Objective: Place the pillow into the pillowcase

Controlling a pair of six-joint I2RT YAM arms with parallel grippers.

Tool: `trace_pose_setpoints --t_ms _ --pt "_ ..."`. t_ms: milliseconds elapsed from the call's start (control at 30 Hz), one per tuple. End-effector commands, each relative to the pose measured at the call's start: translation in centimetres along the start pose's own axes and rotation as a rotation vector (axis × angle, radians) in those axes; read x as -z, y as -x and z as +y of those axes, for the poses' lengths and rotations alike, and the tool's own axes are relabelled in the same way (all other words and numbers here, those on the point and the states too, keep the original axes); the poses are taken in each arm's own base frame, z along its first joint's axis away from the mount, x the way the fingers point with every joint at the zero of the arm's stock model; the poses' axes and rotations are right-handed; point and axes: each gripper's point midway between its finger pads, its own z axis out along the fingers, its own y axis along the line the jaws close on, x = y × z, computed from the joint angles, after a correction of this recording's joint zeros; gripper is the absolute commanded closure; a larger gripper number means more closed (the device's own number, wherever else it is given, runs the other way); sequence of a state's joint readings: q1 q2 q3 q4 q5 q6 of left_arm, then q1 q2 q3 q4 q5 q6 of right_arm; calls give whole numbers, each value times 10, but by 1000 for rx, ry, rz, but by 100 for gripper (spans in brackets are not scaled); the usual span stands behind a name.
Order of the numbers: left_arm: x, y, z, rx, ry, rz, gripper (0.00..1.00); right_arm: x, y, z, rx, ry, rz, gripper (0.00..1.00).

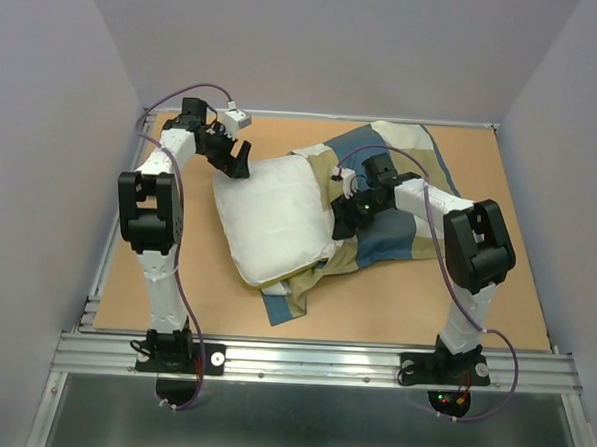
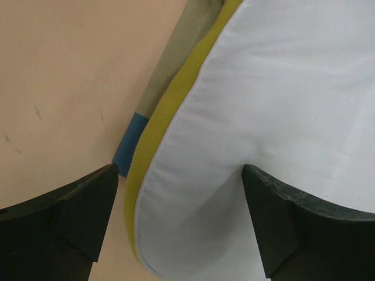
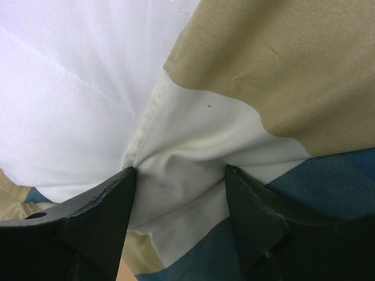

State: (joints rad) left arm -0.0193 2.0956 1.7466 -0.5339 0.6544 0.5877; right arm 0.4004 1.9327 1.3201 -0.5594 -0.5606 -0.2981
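Shows plump white yellow-edged pillow [image 1: 274,217] atop blue-tan-cream cloth pillowcase [image 1: 403,239], mid tan table [image 1: 501,284], bare margins around. Left pincer [image 1: 240,161] spread astride its far corner; right pincer [image 1: 341,222] part open over pillowcase's cream fold.

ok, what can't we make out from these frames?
- Where the pillowcase opens: top view, the pillow and right gripper cover it.
- Whether the right fingers touch the pillowcase: right wrist view, bunched fabric hides the contact.
- Most of the pillow: left wrist view, cut off by the frame; the left gripper straddles its edge.
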Motion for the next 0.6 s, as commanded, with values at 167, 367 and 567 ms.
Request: trace_pose_setpoints --t_ms 167,367,567 --pt "-21 2 -63 45 -347 7 1 -11 -93 -8 -84 -30 311 32" --pt "-54 -40 -81 133 -442 103 1 -13 -93 -8 -90 -28 312 32" --pt "-72 -35 -93 78 -444 125 19 -16 -97 -4 -106 -18 314 32"
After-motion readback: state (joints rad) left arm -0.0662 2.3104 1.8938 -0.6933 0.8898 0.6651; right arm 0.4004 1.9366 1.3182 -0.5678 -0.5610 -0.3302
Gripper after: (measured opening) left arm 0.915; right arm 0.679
